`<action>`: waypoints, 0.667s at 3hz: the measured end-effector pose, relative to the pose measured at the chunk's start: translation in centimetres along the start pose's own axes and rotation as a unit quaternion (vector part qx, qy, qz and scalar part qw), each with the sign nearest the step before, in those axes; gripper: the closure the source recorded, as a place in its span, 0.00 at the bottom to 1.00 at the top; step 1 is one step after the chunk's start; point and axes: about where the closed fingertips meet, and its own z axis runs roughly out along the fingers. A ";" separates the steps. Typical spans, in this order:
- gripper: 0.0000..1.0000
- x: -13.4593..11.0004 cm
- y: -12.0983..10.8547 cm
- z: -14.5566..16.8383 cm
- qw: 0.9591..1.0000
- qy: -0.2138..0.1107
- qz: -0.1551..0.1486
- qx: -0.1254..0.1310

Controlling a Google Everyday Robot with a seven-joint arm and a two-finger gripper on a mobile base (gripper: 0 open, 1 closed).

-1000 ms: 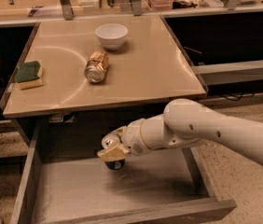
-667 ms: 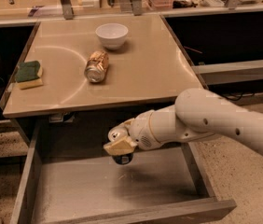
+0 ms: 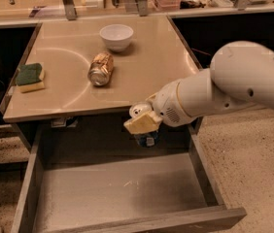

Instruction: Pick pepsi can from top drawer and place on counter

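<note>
The top drawer (image 3: 103,188) stands pulled open below the counter (image 3: 78,86), its grey floor bare. My gripper (image 3: 143,121) is at the end of the white arm, just in front of the counter's front edge and above the drawer's back part. It is shut on the pepsi can (image 3: 145,136), a dark blue can with a silver top that hangs tilted under the yellowish finger pads (image 3: 141,124). The can is lifted off the drawer floor, about level with the counter's edge.
On the counter lie a gold can (image 3: 100,69) on its side, a white bowl (image 3: 116,36) behind it and a green and yellow sponge (image 3: 29,77) at the left. Dark recessed bays flank the counter. My arm (image 3: 234,86) comes in from the right.
My gripper has risen from deep in the drawer up to the counter's edge and moved right, carrying the pepsi can off the drawer floor.
</note>
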 end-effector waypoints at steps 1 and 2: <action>1.00 -2.2 -2.2 -2.9 1.000 0.012 -0.009 0.020; 1.00 -4.1 -5.2 -4.5 0.999 0.012 -0.020 0.034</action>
